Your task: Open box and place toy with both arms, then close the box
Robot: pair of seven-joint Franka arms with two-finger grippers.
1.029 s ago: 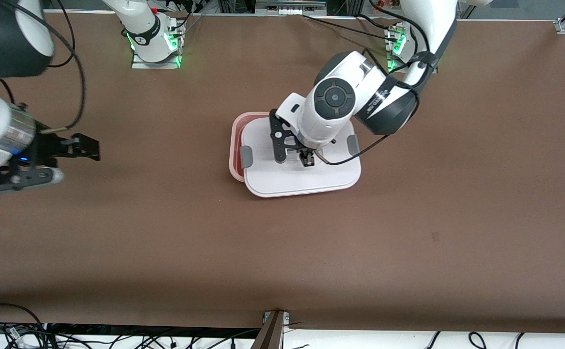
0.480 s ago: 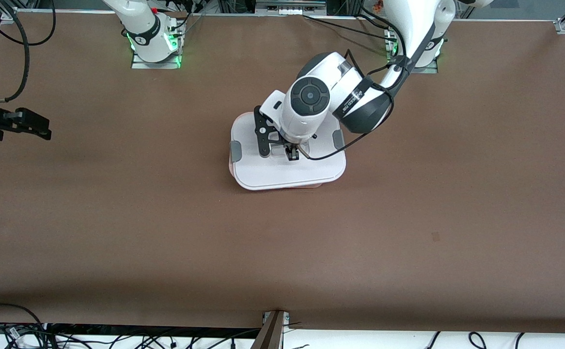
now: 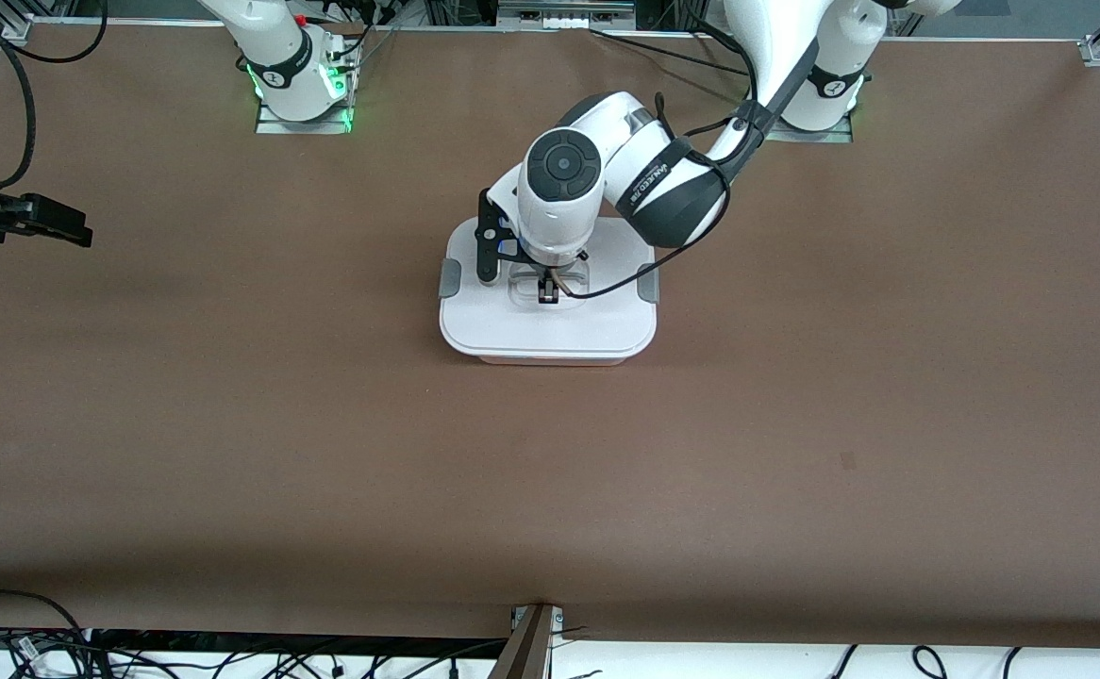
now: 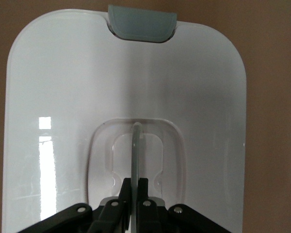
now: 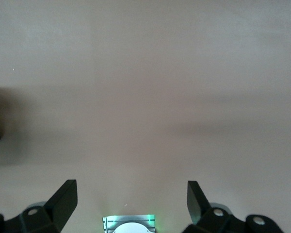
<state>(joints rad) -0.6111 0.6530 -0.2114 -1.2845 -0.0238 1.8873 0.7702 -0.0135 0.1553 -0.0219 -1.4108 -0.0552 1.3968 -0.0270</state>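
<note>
The box's white lid (image 3: 547, 325) lies flat over the pink tub and covers it almost fully. Grey clips (image 3: 450, 279) sit at both ends of the lid. My left gripper (image 3: 547, 290) stands over the lid's middle and is shut on the clear handle (image 4: 136, 145), which sits upright between the fingers (image 4: 136, 182). One grey clip (image 4: 142, 23) shows in the left wrist view. My right gripper (image 3: 59, 226) waits open and empty above bare table at the right arm's end (image 5: 132, 187). The toy is hidden.
The two arm bases with green lights (image 3: 303, 90) stand along the table edge farthest from the front camera. Cables lie along the edge nearest to it (image 3: 324, 660). The right arm's lit base (image 5: 131, 223) shows in the right wrist view.
My left gripper has carried the lid toward the right arm's end and set it square over the tub; the pink rim no longer shows. My right arm has drawn back toward its end.
</note>
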